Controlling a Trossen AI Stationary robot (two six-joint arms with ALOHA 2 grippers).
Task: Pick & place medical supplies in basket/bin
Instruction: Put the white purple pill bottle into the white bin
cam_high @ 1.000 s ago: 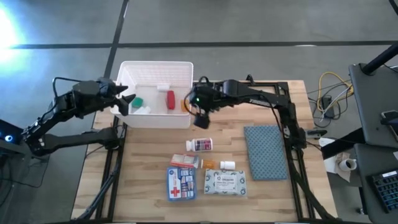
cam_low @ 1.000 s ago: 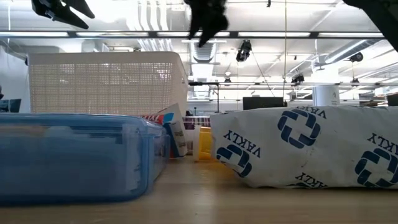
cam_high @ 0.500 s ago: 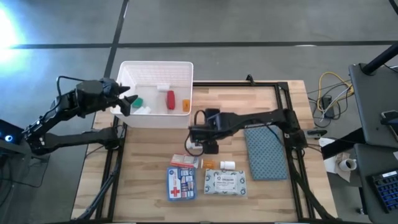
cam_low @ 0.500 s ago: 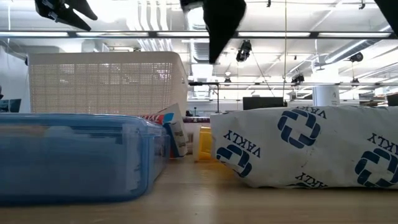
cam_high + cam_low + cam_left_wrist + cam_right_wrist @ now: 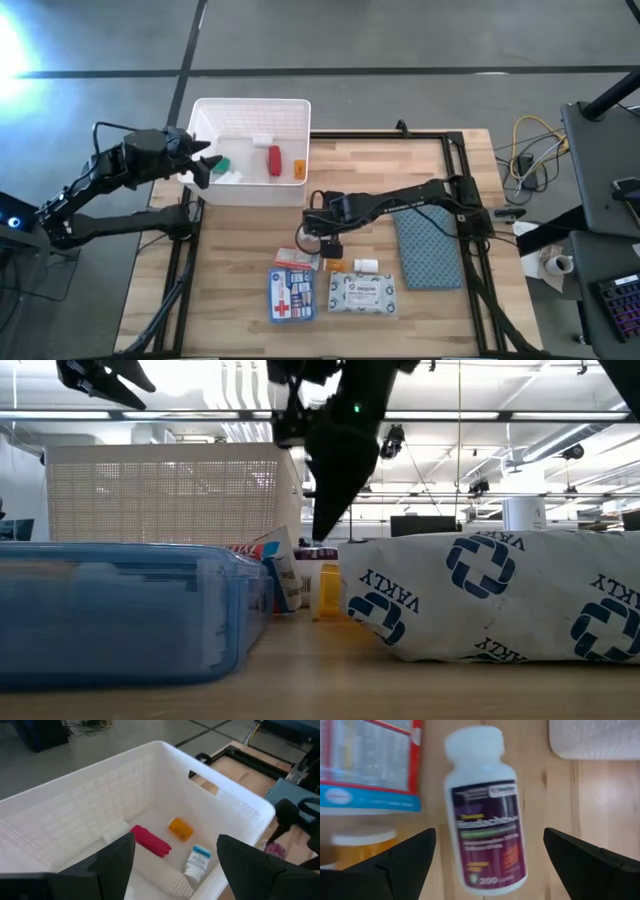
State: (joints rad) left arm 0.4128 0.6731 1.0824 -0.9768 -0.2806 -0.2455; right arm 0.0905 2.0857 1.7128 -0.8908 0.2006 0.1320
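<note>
White pill bottle (image 5: 482, 810) lies flat — between the open right pincer (image 5: 487, 857) fingers.

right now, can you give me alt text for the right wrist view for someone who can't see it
A white pill bottle with a dark purple label lies on its side on the wooden table, centred between the right gripper's two open dark fingers. Beside it are a red-and-white box, an orange bottle with a white cap, and a white basket's corner.
</note>
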